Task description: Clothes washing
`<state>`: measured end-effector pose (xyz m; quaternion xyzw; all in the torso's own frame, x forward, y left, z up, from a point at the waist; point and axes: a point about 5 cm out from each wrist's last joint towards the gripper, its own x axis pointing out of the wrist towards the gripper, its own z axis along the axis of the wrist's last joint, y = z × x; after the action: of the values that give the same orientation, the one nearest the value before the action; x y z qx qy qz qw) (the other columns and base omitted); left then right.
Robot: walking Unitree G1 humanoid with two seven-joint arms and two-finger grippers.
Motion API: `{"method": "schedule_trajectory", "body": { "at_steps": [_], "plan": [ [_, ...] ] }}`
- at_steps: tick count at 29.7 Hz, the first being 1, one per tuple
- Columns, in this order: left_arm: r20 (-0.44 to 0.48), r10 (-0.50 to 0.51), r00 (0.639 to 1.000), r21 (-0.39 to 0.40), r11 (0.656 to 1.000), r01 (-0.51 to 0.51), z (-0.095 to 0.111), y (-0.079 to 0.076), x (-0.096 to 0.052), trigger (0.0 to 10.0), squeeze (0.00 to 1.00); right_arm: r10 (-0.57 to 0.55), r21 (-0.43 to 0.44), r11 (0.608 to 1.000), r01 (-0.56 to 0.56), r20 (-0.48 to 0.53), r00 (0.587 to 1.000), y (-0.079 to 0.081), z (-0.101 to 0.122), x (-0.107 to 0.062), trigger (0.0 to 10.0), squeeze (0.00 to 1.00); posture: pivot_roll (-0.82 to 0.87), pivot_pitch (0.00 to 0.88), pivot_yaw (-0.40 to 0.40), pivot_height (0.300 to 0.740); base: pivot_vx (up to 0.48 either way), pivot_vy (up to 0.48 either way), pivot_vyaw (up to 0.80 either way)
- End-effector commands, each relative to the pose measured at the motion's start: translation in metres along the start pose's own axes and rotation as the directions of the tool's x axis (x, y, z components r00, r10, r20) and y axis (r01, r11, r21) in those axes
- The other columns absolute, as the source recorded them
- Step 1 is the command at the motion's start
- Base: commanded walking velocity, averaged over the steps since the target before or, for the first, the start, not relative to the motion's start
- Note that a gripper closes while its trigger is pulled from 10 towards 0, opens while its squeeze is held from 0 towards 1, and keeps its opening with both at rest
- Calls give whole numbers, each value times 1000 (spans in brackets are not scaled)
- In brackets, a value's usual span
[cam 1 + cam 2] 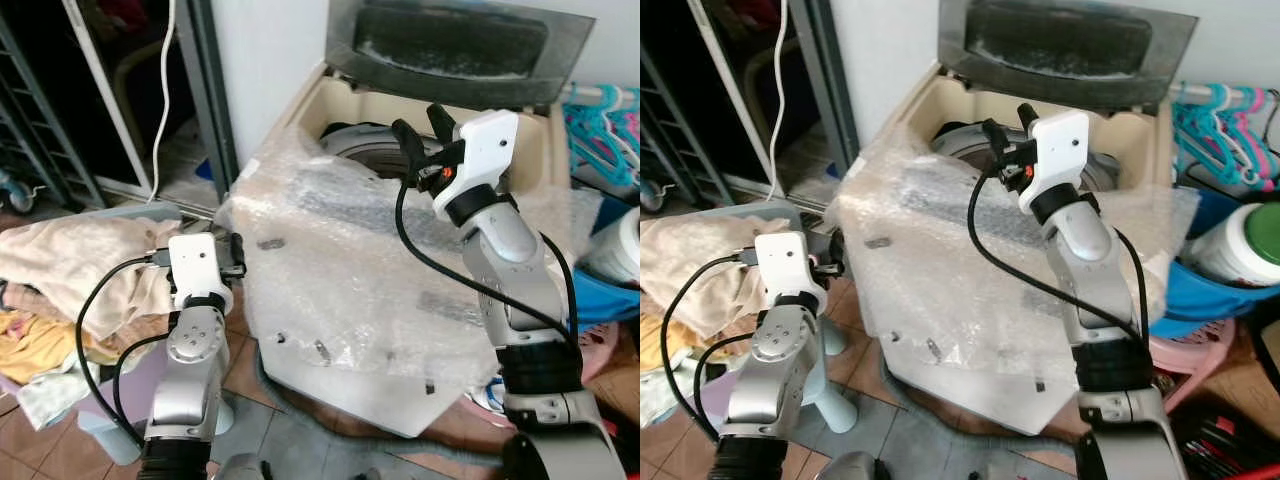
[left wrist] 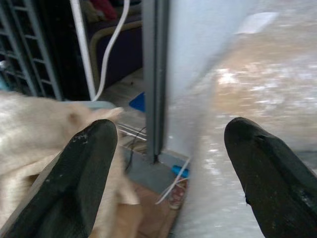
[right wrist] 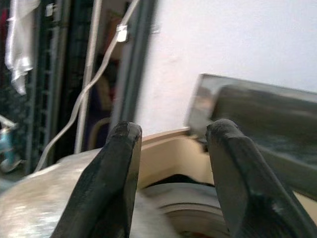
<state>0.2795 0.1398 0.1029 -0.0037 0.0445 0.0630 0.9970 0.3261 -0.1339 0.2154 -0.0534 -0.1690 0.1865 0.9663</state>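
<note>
Directly ahead of me stands the top-loading washing machine point(image 1: 400, 330), lid point(image 1: 450, 45) raised and its body wrapped in bubble wrap point(image 1: 340, 260). I hold the right gripper point(image 1: 425, 130) above the drum opening point(image 1: 355, 145), fingers point(image 3: 111, 173) spread apart with nothing between them. To my left, the clothes point(image 1: 70, 275) lie heaped in a pile beside the machine, beige fabric on top. The left gripper point(image 1: 237, 254) sits low between that pile and the wrapped machine wall, fingers point(image 2: 81, 178) spread wide and empty. Coloured hangers point(image 1: 605, 125) hang at the far right, near a white jar point(image 1: 1240, 245) resting in a blue basin point(image 1: 1200, 295)
</note>
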Motion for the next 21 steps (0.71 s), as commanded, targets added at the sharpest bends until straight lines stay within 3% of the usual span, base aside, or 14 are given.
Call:
{"method": "schedule_trajectory", "body": {
  "at_steps": [1, 19, 21],
  "plan": [
    [-10, 2, 1000, -1, 1000, -2, -1, 1, -1, 10000, 0, 14, 1, 1000, -14, 27, 1000, 7, 8, 1, 10000, 1000, -47, 0, -8, 740, 0, 480, 0],
    [-7, 2, 1000, 7, 1000, -2, 1, 2, 0, 10000, 0, 25, -9, 1000, -24, 38, 999, 16, 11, -1, 10000, 1000, -45, 0, -7, 740, 0, 480, 0],
    [7, 1, 1000, 18, 1000, -2, 2, 2, 0, 10000, 0, 33, -24, 999, -32, 44, 998, 18, 12, -1, 10000, 1000, -45, 0, -7, 740, 0, 0, 672]
  ]
}}
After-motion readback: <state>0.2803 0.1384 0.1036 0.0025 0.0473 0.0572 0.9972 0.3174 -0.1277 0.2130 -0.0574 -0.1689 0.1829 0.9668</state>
